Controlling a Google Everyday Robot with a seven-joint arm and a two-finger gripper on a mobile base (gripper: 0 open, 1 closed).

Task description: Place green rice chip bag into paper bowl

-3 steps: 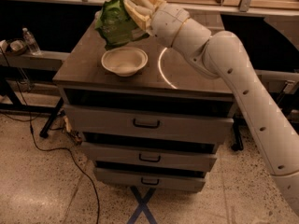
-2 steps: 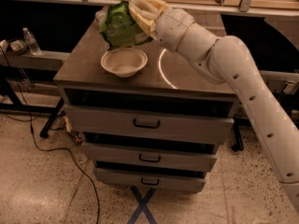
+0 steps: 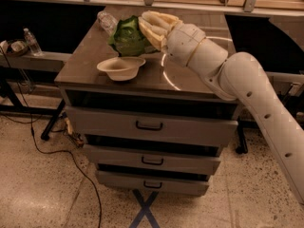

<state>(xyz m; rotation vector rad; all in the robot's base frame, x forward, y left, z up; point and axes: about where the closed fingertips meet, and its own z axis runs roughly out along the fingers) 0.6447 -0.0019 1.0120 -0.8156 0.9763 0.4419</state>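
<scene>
- The gripper (image 3: pixel 146 32), at the upper centre of the frame, was letting go of the green rice chip bag (image 3: pixel 127 38)
- The bag had sunk closer to the paper bowl (image 3: pixel 121 68), hanging just above its far rim
- Release was under way, though the bag was not yet inside

Robotics lab: drawer cabinet (image 3: pixel 149 126), floor tape cross (image 3: pixel 145 213), loose cables (image 3: pixel 71 163); gripper (image 3: pixel 145 25) over the tabletop (image 3: pixel 190 75) at 12 o'clock, releasing the green rice chip bag (image 3: pixel 126 38).

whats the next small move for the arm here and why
Probably ease the gripper a little lower and toward the bowl's middle while it lets go. It is releasing the green rice chip bag above the far rim of the paper bowl, and the bag is not yet inside it.
</scene>
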